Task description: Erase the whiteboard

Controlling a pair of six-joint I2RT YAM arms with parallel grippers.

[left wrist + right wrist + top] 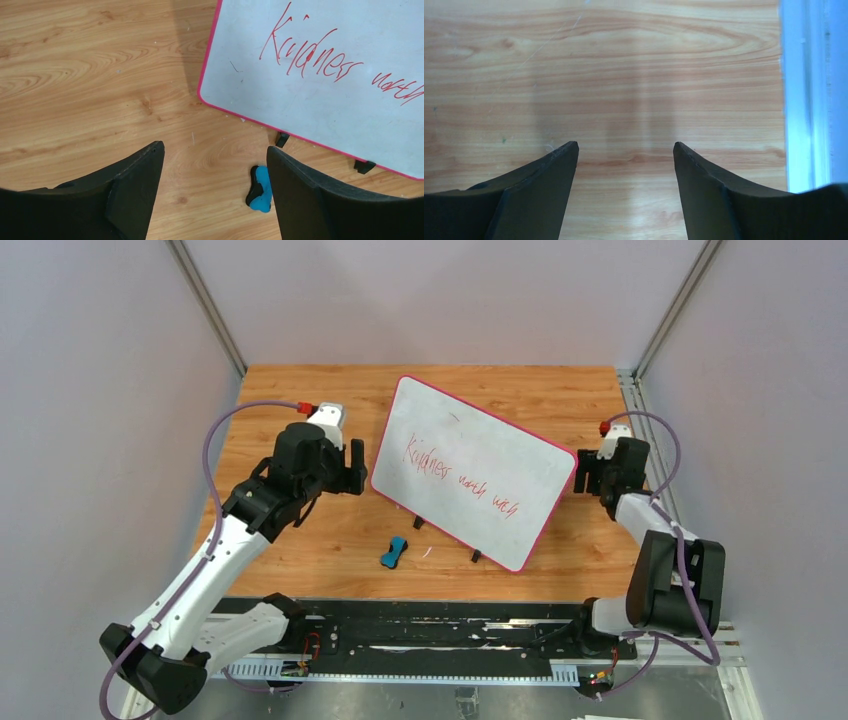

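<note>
1. Wooden tabletop (pixel 300 540) boxed in by grey walls (pixel 100 390), arm bases along the near edge.
2. Nearest in: little blue-and-black eraser (pixel 394 552), loose on the wood, just in front of the board's black feet (pixel 419 522).
3. Mid-table: whiteboard (pixel 470 475), long axis far-left to near-right, red scribble not yet wiped.
4. Off its left edge: wide-open, empty left gripper (pixel 215 150). Clearly the closer claw to the eraser, which lies toward the bases and a bit right of it.
5. Off the right edge: right gripper (pixel 625 145), spread too, holding nothing, over bare wood.
</note>
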